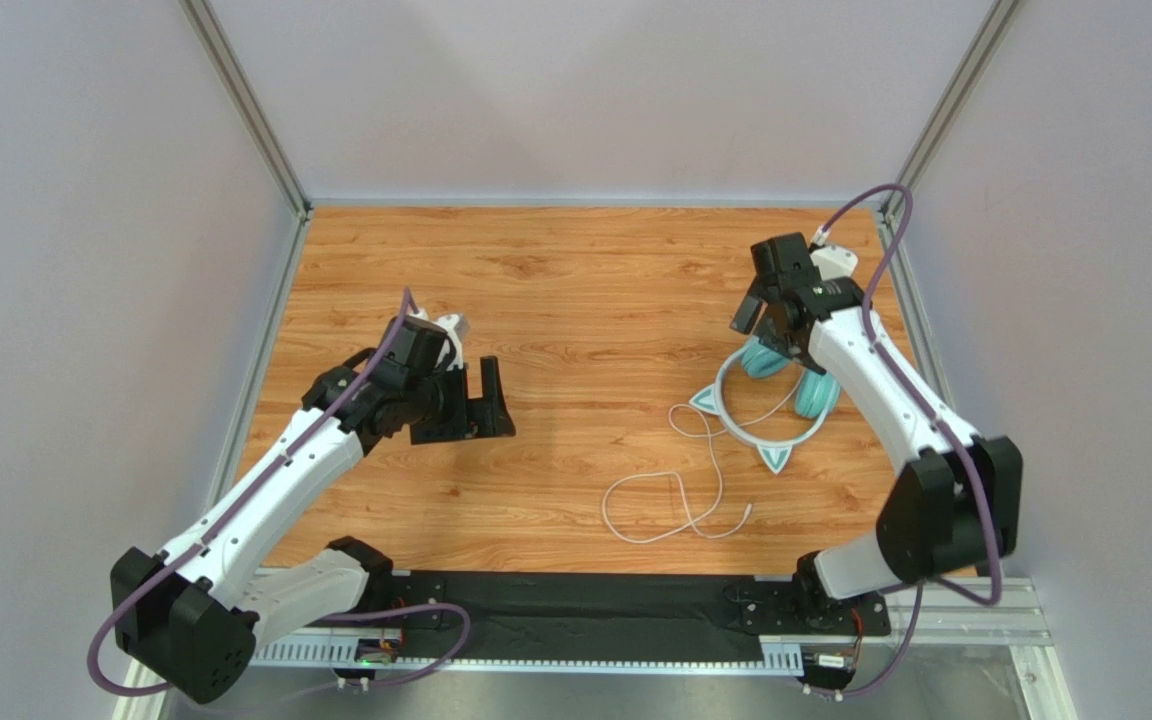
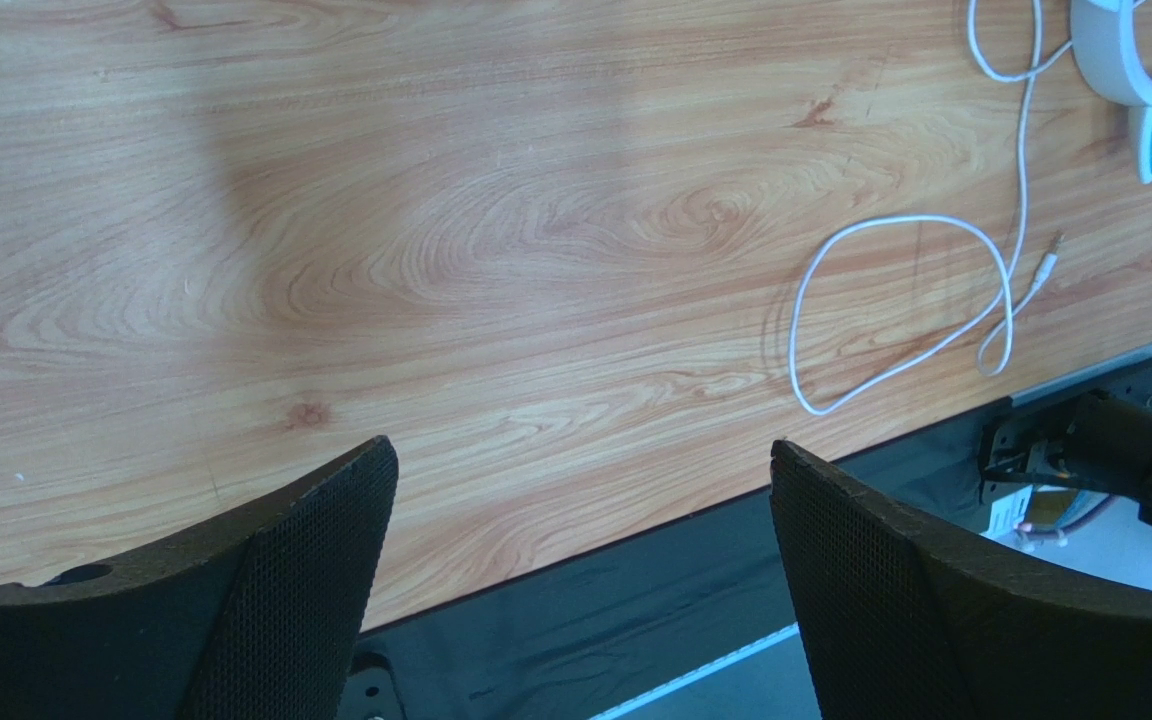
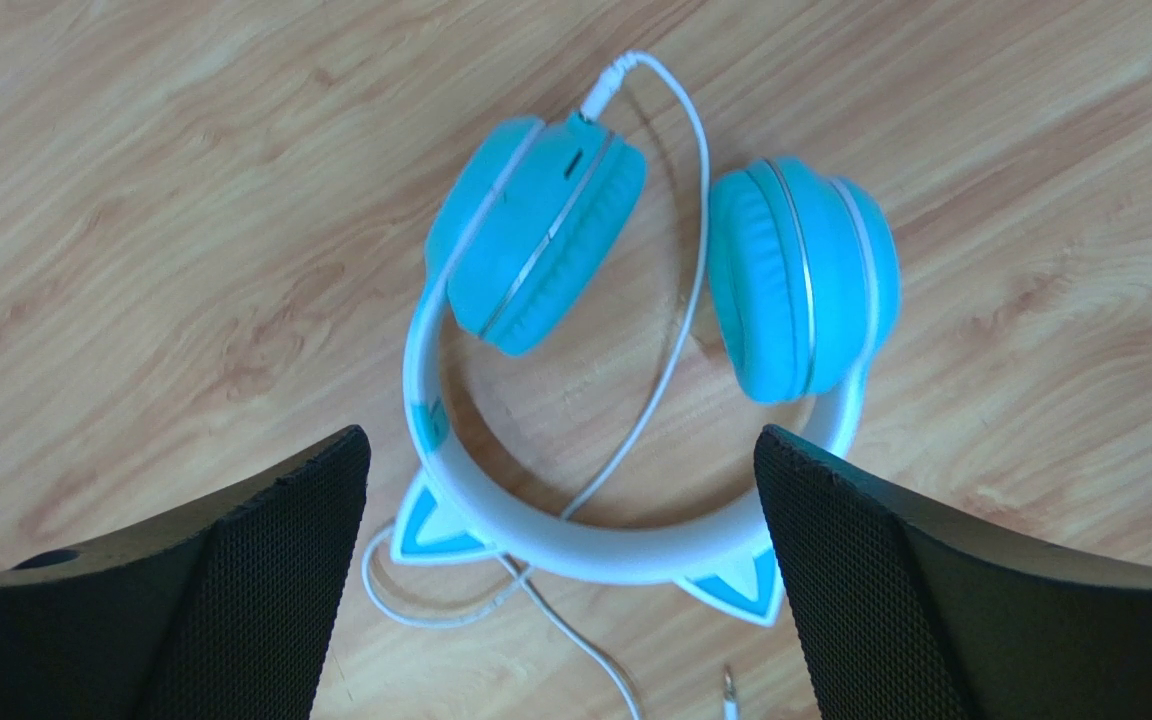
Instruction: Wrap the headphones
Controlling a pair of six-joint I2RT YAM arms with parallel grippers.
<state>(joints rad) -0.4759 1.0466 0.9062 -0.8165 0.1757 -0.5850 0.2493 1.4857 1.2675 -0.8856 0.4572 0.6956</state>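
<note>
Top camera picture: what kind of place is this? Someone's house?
Probably a robot test booth, not a house: the left arm and right arm are bolted at the near edge of a wooden table, plain walls on metal posts close it in, and headphones lie on it.

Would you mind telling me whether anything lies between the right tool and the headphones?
Nothing visible does. The right tool hangs open directly above the headphones, with no other thing between them. Only their own white cable runs through the headband's loop on the wooden table.
</note>
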